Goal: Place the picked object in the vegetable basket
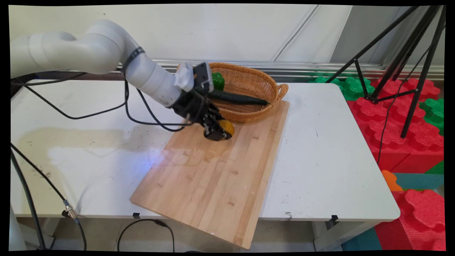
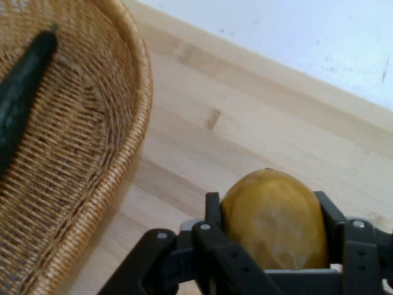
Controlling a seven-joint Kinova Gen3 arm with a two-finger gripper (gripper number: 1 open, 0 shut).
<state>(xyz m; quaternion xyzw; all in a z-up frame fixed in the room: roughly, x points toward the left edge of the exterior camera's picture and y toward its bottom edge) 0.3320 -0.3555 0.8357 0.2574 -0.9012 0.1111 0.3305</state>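
My gripper (image 1: 221, 132) is shut on a yellow lemon (image 1: 227, 127), low over the far end of a wooden cutting board (image 1: 213, 174). In the hand view the lemon (image 2: 274, 219) sits squeezed between the two black fingers (image 2: 214, 215), with the board (image 2: 245, 141) just beneath it. A wicker basket (image 1: 261, 106) stands right behind the gripper, its near rim overlapping the board. Inside the basket lie a dark green cucumber (image 1: 236, 97) and a green vegetable (image 1: 218, 81). The hand view also shows the basket (image 2: 92, 172) and the cucumber (image 2: 21, 92) at left.
Black cables (image 1: 106, 110) hang from the arm over the table's left half. The white table (image 1: 337, 149) ends at right beside red and green foam blocks (image 1: 401, 121) and a black tripod (image 1: 412, 71). The board's near corner juts past the table's front edge.
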